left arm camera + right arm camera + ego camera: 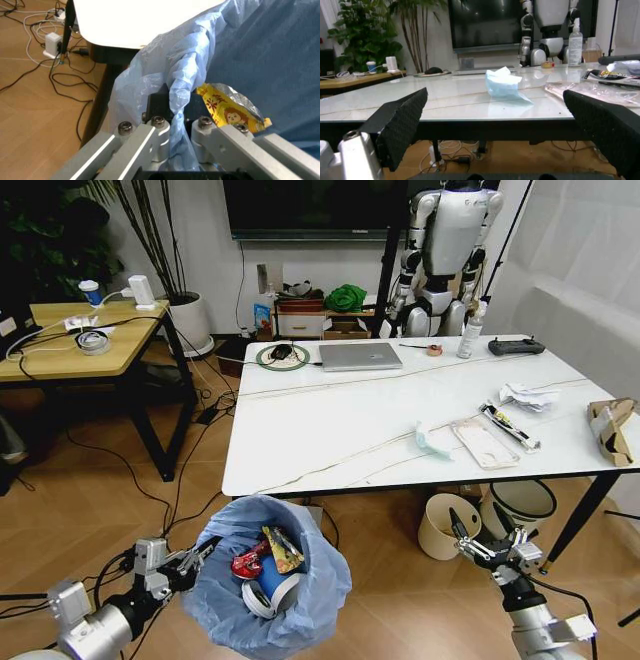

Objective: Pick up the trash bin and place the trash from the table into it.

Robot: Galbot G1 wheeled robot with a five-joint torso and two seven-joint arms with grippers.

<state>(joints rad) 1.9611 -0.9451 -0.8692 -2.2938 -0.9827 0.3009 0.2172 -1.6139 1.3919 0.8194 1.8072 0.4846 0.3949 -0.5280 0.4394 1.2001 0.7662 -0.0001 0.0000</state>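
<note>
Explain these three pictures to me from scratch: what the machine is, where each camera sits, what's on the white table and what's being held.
This is a wheeled robot with two arms, each ending in a two-fingered gripper. The wide picture comes from a camera on its head, looking down; the other two come from cameras on its wrists.

The left gripper is shut on the rim of the trash bin, pinching its light-blue bag; the left wrist view shows the bag between the fingers. Inside the bin lie a yellow wrapper, a red wrapper and a blue-banded paper cup.

The right gripper is open and empty, below the table edge.

Still on the table: a pale-blue mask, clear plastic packaging, crumpled white paper and a torn cardboard box, plus a laptop and a spray bottle.
</note>
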